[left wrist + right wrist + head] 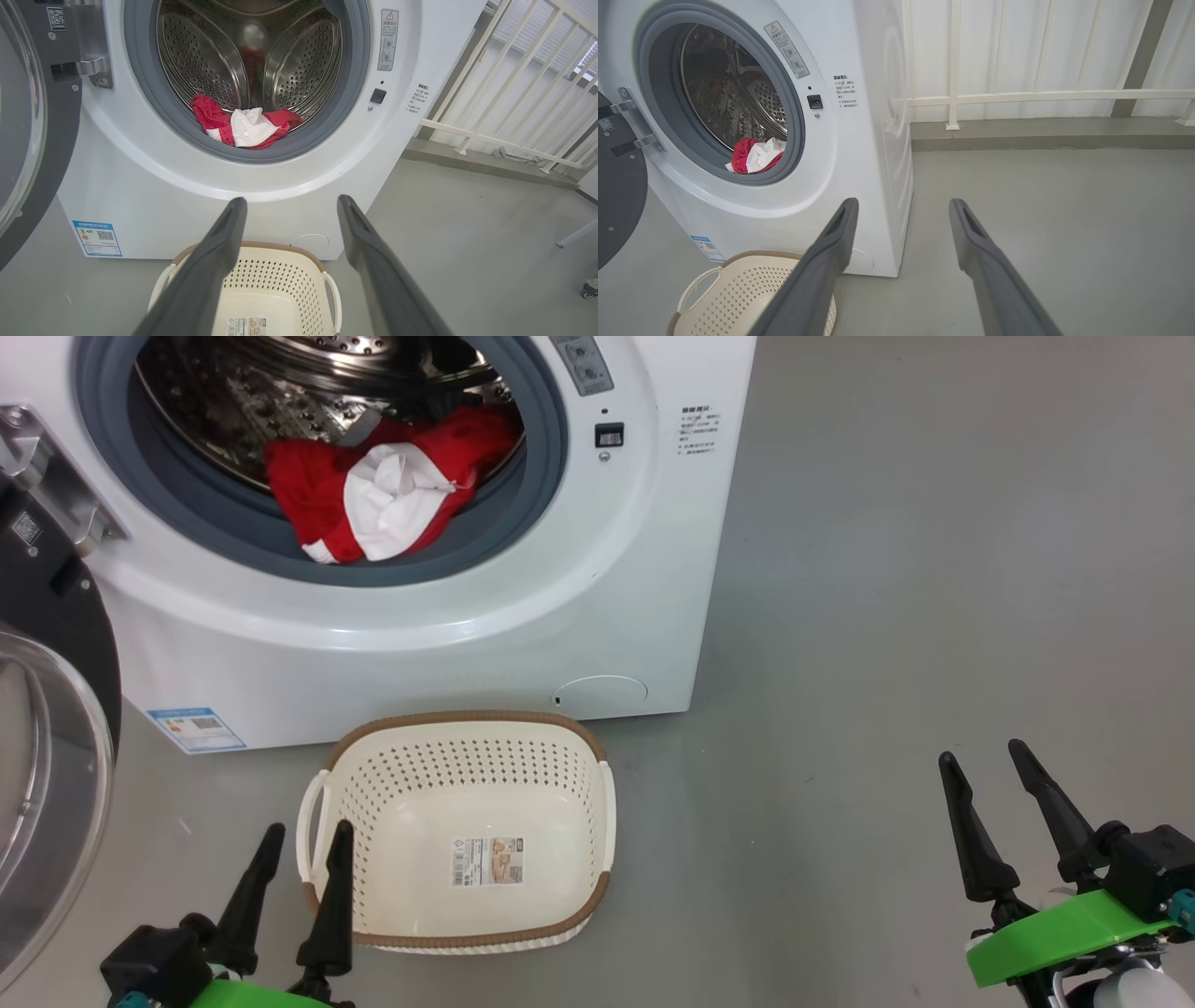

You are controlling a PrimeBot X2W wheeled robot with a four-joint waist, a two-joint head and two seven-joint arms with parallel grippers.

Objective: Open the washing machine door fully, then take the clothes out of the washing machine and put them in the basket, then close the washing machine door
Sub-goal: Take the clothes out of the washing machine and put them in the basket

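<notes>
Head view: a white washing machine [420,644] stands with its round door [47,616] swung open to the left. Red and white clothes [392,495] lie bunched at the drum's front, spilling onto the grey seal [233,537]. A cream basket [467,747] sits on the floor [887,616] just before the machine. The left gripper [309,826] hovers at the basket's left handle, the right gripper [982,751] well apart to its right. Both have their fingers spread, holding nothing.

Smooth grey floor [934,569]. White railing [1045,96] sits on a low grey curb [1045,137], with a pale ribbed wall [1017,46] just behind the railing and a dark slanted post [1141,51] beside it. Small caster [589,289] on the floor in front of the railing.
</notes>
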